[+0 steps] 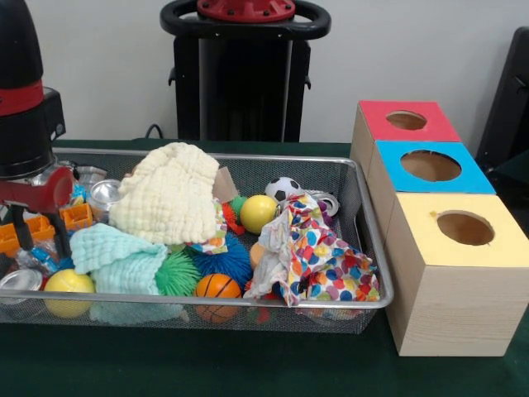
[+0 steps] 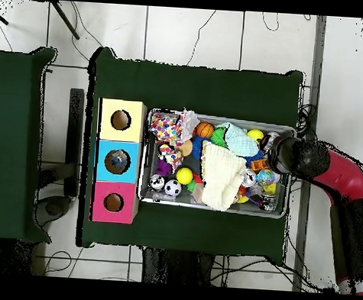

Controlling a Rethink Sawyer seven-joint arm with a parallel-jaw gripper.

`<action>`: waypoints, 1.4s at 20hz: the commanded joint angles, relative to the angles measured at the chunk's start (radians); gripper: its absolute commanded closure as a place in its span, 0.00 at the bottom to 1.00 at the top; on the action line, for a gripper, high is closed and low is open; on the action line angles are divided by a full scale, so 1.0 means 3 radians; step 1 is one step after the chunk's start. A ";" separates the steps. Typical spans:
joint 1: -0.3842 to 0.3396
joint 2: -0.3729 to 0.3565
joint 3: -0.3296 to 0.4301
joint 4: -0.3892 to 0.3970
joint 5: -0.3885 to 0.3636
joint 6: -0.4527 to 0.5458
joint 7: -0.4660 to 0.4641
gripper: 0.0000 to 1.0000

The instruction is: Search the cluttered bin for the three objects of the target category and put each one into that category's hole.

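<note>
The silver wire-mesh bin [image 1: 364,215] is full of clutter; in the overhead view its rim [image 2: 212,207] shows too. My gripper [image 1: 43,228] hangs low over the bin's left end, its black fingers [image 1: 76,217] spread apart with nothing gripped between them. From overhead, the gripper [image 2: 272,158] is at the bin's right end. A crinkly blue and white packet [image 1: 40,258] lies just below the fingers, and the gripper hides it from overhead. Other packets are hidden under the clutter.
Red [image 1: 405,121], blue [image 1: 430,165] and yellow [image 1: 463,227] boxes with holes stand right of the bin. A cream cloth [image 1: 169,198], mint cloth [image 1: 116,260], patterned cloth [image 1: 318,256], several balls and a metal can [image 1: 105,197] fill the bin.
</note>
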 commanded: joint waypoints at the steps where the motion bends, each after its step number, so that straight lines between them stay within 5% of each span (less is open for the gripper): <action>1: 0.0011 -0.0001 0.0211 0.0065 -0.0231 0.0169 -0.0717 0.00; 28: -0.0306 0.0102 0.0181 0.0210 -0.0558 -0.0036 -0.0763 0.00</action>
